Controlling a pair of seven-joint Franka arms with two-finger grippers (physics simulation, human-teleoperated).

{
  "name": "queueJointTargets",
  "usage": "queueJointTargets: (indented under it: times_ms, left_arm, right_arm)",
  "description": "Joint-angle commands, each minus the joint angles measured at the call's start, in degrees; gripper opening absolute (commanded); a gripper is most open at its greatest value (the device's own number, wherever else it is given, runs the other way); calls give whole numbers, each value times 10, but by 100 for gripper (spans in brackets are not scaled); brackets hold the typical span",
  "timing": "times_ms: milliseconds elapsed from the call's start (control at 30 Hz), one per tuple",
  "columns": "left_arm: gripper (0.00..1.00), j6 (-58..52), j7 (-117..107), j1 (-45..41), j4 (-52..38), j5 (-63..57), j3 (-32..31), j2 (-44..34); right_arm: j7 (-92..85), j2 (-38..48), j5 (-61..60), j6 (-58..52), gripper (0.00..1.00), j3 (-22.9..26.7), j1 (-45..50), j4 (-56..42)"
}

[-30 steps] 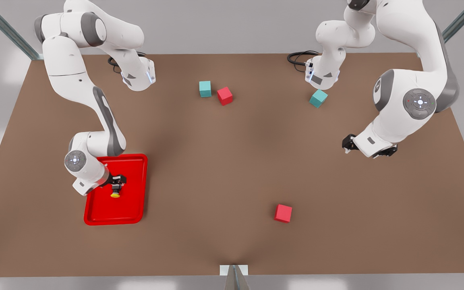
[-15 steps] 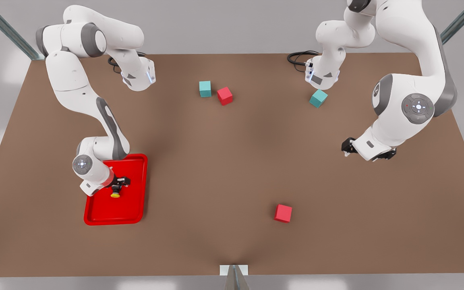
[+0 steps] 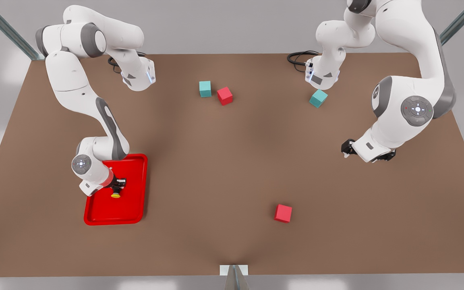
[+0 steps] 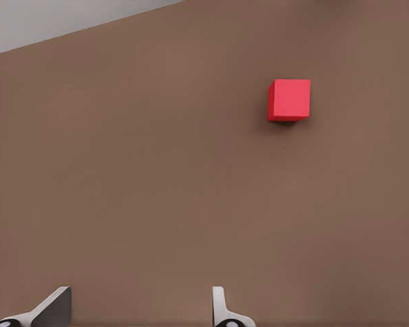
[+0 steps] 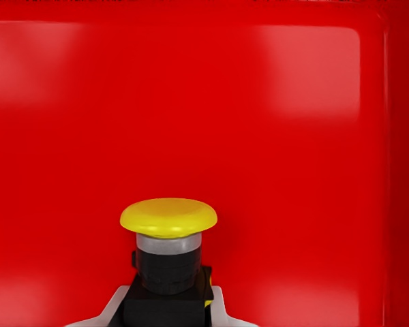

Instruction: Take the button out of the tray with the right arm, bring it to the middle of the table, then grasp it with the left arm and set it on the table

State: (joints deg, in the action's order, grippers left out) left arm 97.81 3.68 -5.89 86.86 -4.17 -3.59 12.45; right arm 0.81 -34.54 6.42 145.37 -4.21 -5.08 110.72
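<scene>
The right gripper (image 3: 116, 188) is down inside the bright red rectangular plastic tray (image 3: 133, 209), its 2 fingers (image 5: 221, 310) clamped on the dark grey boxy body of the small button (image 3: 115, 194) with the round yellow cap. In the right wrist view the button (image 5: 168, 253) sits between the fingertips, body gripped and cap pointing away from the gripper, so its long axis runs straight out along the fingers. In the front view the yellow cap shows just beyond the black gripper, on the side toward the tray's near rim, over the tray floor (image 5: 273, 150). Whether the button touches the floor or is just clear of it cannot be told.

The tray lies flat on the large matte brown table (image 3: 224, 169), close to the edge at the front view's left.

The left gripper (image 3: 367, 152) waits well apart from the tray, across the table at the front view's right. Its 2 light fingers (image 4: 219, 308) stand apart with nothing between them, above bare tabletop (image 4: 157, 191).

A red cube (image 3: 283, 213) (image 4: 289, 99) lies between the tray and the left gripper, nearer the table's near edge. Farther from the tray, toward the far edge, a teal cube (image 3: 205, 88) and a second red cube (image 3: 224, 96) sit just beside each other, and another teal cube (image 3: 318, 98) lies near the left arm's base.
</scene>
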Motion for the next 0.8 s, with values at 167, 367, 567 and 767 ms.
queueJointTargets:
  times_ms: [167, 367, 567, 767]
  left_arm:
    - [100, 2, 1, -1, 0, -1, 0, -1]
    - [100, 2, 0, -1, 0, -1, 0, -1]
    - [100, 1, 0, -1, 0, 0, 0, -1]
    - [100, 1, 0, -1, 0, -1, 0, -1]
  right_arm:
    - [88, 99, 11, -219, 39, -102, 12, -64]
    - [317, 91, 7, -323, 38, -162, 131, -189]
    - [658, -39, -3, -318, 38, -161, 300, -330]
    - [835, -156, -3, -214, 39, -153, 388, -437]
